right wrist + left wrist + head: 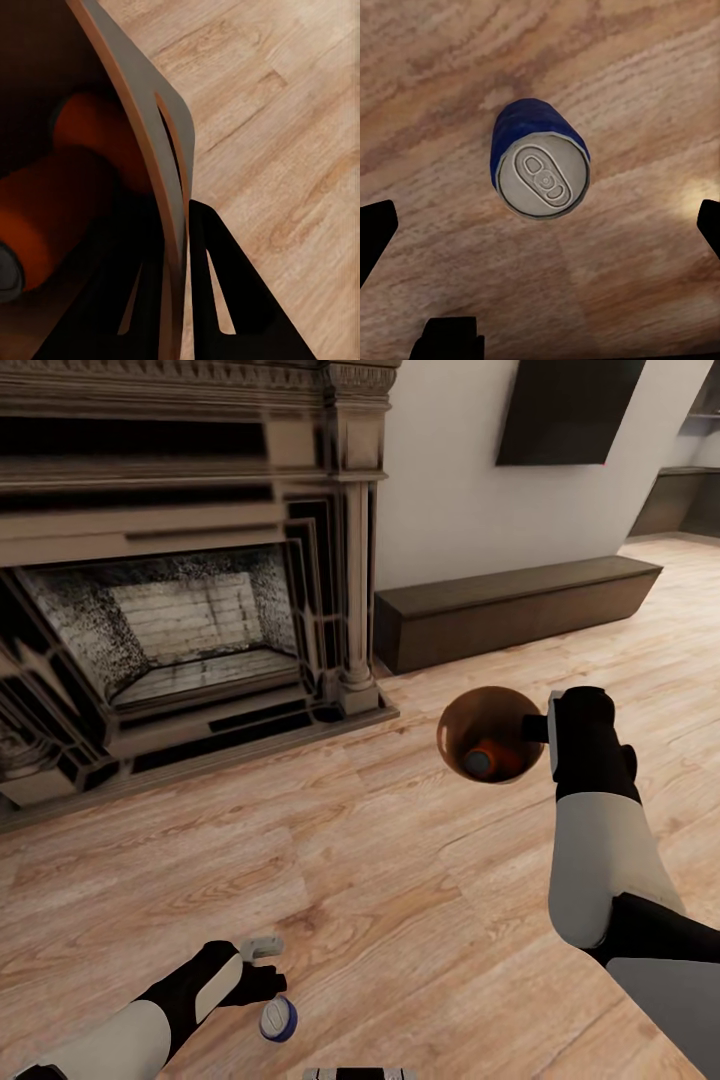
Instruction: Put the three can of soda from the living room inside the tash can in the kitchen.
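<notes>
surface: light wood plank floor (380,880) | on it: 1 dark blue can (278,1020), upright

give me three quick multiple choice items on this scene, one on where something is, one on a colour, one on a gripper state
1. Where does the blue can stand?
A. inside the bin
B. on the wood floor under the left tool
C. on the low bench

2. What colour are the cans inside the bin?
A. orange
B. green
C. white

3. What is the right tool doing?
A. hanging open over the floor
B. holding a blue can
C. shut on the bin's wall

Key: 1 B, the left wrist view looks straight down on it, upright on the planks, with the left tool open and its fingers apart from it. 2 A, the orange cans lie in the dark inside. 3 C, one finger is inside the wall and one outside, below the handle slot.
</notes>
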Robot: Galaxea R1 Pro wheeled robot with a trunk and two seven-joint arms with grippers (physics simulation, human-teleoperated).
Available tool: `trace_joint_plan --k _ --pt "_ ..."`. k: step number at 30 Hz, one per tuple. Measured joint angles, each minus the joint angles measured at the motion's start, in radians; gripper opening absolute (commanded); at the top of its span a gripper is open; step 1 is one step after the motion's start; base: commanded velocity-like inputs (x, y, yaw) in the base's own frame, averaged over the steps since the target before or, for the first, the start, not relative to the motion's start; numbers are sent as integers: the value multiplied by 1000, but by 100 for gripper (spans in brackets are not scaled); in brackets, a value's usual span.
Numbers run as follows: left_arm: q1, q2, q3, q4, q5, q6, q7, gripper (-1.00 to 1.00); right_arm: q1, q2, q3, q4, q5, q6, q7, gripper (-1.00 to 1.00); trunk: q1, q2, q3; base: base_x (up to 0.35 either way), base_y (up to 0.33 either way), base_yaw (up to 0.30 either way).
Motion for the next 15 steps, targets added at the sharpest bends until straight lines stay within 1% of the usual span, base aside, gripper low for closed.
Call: trace_joint_plan --k 5,11,15 --pt "0 0 0 0 0 0 0 100 0 1 2 0 -11 0 0 -100 19 -35 -16 0 0 0" --pt "0 0 0 0 0 -1 1 100 0 1 3 0 -2 0 0 -100 42 -77 -34 0 0 0" --pt "0 0 0 0 0 -2 1 100 0 2 4 0 -9 0 0 -100 58 -105 -47 0 0 0"
